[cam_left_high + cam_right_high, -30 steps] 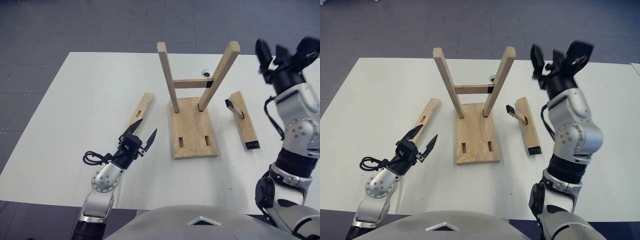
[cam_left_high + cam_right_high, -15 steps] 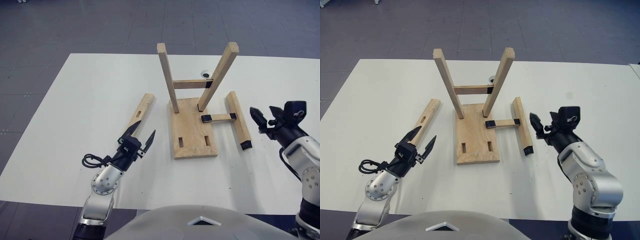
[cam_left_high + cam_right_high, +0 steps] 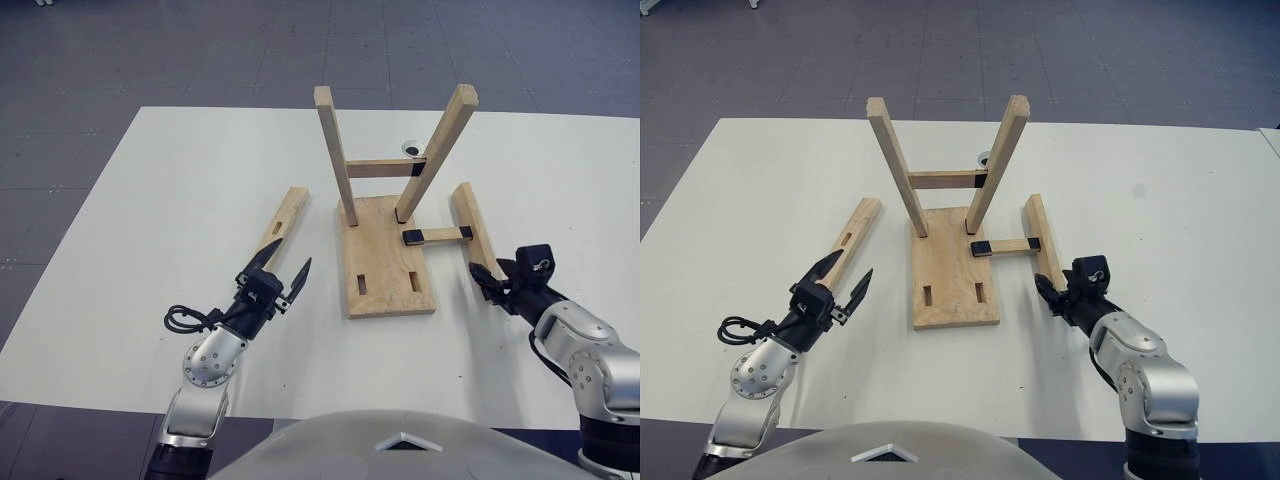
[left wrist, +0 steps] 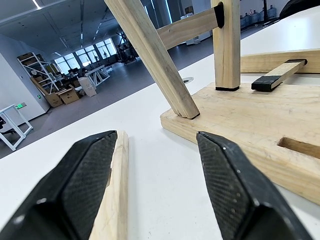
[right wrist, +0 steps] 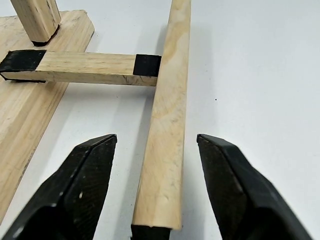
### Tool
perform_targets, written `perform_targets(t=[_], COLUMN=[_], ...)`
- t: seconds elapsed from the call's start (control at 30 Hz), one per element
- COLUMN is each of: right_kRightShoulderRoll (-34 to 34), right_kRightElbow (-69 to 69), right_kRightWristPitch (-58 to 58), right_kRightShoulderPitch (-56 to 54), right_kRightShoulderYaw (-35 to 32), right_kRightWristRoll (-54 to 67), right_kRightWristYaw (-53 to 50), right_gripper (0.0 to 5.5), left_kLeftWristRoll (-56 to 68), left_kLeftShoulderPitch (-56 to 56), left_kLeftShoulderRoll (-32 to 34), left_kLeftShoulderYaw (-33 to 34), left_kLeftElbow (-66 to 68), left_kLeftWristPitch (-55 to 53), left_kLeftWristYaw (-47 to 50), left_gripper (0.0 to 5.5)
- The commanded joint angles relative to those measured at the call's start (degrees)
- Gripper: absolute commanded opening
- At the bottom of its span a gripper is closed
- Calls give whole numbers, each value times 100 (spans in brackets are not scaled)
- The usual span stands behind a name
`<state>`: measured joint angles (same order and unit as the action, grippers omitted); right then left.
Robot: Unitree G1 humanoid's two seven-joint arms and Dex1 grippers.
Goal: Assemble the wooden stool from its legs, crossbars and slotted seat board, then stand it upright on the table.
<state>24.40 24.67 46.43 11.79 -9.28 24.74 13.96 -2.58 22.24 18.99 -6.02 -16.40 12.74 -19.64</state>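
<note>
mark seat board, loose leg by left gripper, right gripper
seat board [image 3: 382, 256], left eye view, bare middle of its face
loose leg [image 3: 283, 221], left eye view, middle of its length
right gripper [image 5: 156, 137], right wrist view, midway between fingertips

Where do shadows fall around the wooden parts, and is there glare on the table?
Right wrist view: the loose pale wooden leg and its black-tipped crossbar cast soft shadows on the white table; no glare. Left wrist view: bright windows behind, no hard shadows.

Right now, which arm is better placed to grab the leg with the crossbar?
Right: the right gripper, open, straddles that leg; the left gripper is across the board, by the other leg.
</note>
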Motion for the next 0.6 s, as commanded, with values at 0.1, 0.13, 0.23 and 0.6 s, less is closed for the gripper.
perform_targets(t=[0.1,0.13,0.23,0.6], right_kRightShoulderRoll=[-231,-245,-241,-1131], right_kRightElbow=[-277,-295,-403,-898], right_kRightWristPitch=[7,1,-80,277], right_kRightShoulderPitch=[-245,-249,-187,-739], right_kRightShoulderYaw=[-78,-88,-48,-1766], right_kRightWristRoll=[-69,-79,-163,1803], right_kRightWristYaw=[-142,-155,-117,-78], right_gripper=[194,174,122,102], left_kLeftWristRoll=[3,4,-1,51], left_kLeftShoulderPitch=[-62,-70,-77,-150], left_kLeftShoulderRoll=[33,33,31,87], left_kLeftShoulderYaw=[37,37,46,97], left_kLeftElbow=[40,43,43,108], left_kLeftWristPitch=[-46,-48,-47,-8], left_kLeftWristYaw=[-18,-19,-9,-77], left_gripper=[296,296,296,296])
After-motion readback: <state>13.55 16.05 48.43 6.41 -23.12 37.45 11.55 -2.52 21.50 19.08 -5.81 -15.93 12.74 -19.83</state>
